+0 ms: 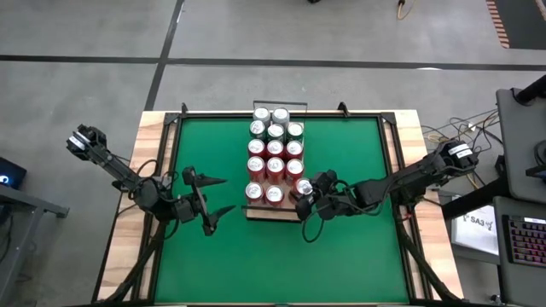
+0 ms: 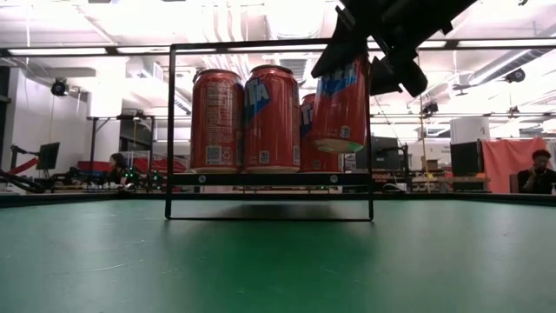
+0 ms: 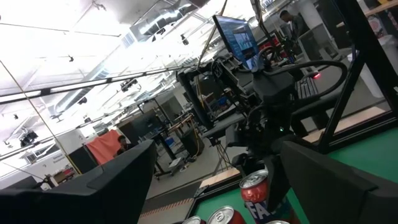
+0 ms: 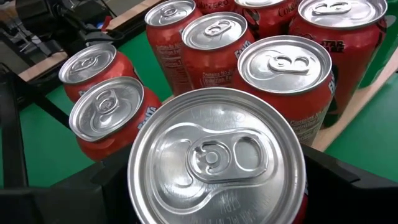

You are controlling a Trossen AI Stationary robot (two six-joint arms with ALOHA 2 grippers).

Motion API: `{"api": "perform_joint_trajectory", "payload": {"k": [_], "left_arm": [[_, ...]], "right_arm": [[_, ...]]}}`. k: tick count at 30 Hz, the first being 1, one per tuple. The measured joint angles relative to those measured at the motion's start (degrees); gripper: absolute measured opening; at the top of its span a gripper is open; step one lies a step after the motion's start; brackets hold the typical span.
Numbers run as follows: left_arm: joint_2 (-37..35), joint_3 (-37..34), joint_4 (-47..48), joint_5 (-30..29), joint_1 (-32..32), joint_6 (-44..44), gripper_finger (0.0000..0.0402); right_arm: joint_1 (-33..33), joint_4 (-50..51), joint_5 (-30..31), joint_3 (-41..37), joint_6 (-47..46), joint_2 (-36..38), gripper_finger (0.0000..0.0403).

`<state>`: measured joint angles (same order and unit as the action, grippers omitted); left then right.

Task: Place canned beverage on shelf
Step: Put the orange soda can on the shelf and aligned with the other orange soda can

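Observation:
The shelf (image 1: 256, 212), a pale board with black end rails (image 2: 169, 130), lies in the middle of the green mat (image 1: 358, 153). Several red cans (image 1: 275, 147) stand upright on it in rows; the nearest row has two (image 2: 245, 120). My right gripper (image 1: 305, 194) is shut on one more red can (image 2: 340, 104) over the shelf's near right corner. My left gripper (image 1: 229, 194) hovers open above the mat, left of the shelf, its fingers pointing toward the cans and holding nothing. My right gripper pinches the can's side wall (image 4: 134, 186) between its two fingers (image 4: 354, 180), one on each opposite side just below the top rim. It comes in slanting down from the table's right. The can is tilted, its bottom (image 2: 334, 146) lifted clear of the shelf board (image 2: 269, 178).
A pale wooden border (image 1: 141, 213) and a black frame (image 1: 388, 128) run round the mat. Bare green mat lies to the left, right and near side of the shelf. A keyboard (image 1: 522, 239) and cables sit off the table's right side.

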<state>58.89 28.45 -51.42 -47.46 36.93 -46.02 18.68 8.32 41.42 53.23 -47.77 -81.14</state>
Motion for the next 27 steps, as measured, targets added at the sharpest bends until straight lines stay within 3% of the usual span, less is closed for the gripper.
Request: {"api": "perform_joint_trajectory", "payload": {"k": [27], "left_arm": [[0.00,0.00,0.02,0.00,-0.02,0.00,0.0329]], "right_arm": [[-0.22,1.95,-1.34,-0.11,-10.43,0.15,0.0299]]}}
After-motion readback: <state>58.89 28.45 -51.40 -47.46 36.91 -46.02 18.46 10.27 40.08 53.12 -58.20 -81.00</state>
